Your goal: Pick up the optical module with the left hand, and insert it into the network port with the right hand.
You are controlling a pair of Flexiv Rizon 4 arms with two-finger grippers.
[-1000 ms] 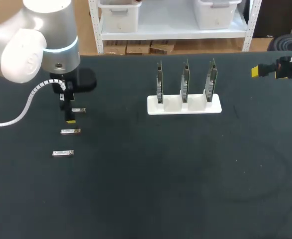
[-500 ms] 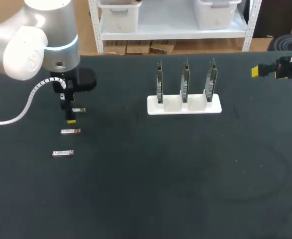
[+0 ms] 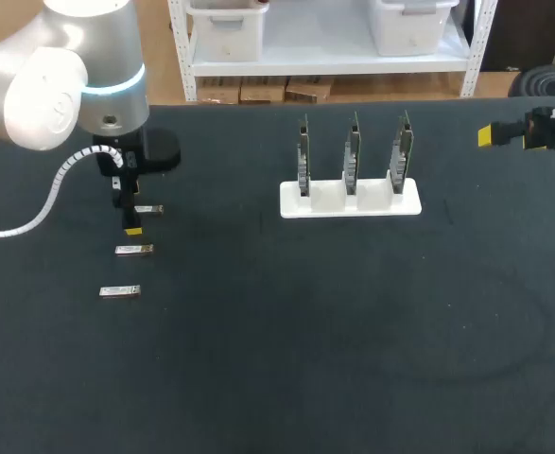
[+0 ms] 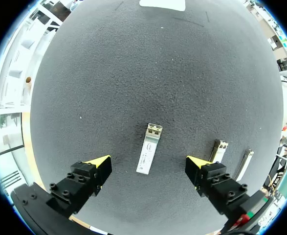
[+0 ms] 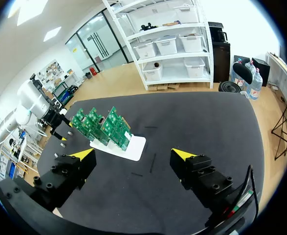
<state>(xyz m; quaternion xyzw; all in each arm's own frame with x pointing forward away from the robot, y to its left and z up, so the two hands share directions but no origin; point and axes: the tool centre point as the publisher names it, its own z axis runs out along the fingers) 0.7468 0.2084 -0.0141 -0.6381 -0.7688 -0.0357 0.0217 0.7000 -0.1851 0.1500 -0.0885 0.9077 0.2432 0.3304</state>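
The left end effector (image 4: pixel 148 167) has barely shifted in the last second and hangs with fingers spread, astride but not touching the optical module (image 4: pixel 149 154) lying flat on the surface (image 4: pixel 172 73), so the pickup likely remains undone.

Clearance, left side: left gripper (image 4: pixel 146 166) has its fingers spread wide, with bare table (image 3: pixel 305 331) on either side of the optical module (image 4: pixel 149 155) lying between them.
Obstruction: second module (image 4: pixel 218 151) just beside one finger, third module (image 4: pixel 244 165) past it.
Mid-table: white holder (image 3: pixel 350 199) with three upright circuit boards (image 3: pixel 353 151) and narrow gaps between them.
Right gripper (image 3: pixel 490 135): open surface between it and the holder.
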